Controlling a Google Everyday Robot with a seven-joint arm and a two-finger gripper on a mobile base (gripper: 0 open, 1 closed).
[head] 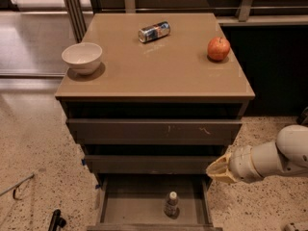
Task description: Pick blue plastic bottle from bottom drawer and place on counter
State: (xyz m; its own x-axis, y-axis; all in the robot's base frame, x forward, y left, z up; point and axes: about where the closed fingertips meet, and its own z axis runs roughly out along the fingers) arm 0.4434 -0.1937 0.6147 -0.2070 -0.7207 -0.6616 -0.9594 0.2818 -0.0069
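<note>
The blue plastic bottle point(171, 204) stands upright in the open bottom drawer point(113, 203), near its middle. Its white cap points up. The counter point(159, 61) is the tan top of the drawer cabinet. My gripper point(216, 171) is at the right of the cabinet, level with the middle drawer's right end, above and to the right of the bottle. It holds nothing that I can see.
On the counter stand a white bowl point(82, 57) at the left, a metal can point(154, 32) lying on its side at the back, and a red apple point(218, 48) at the right. A speckled floor surrounds the cabinet.
</note>
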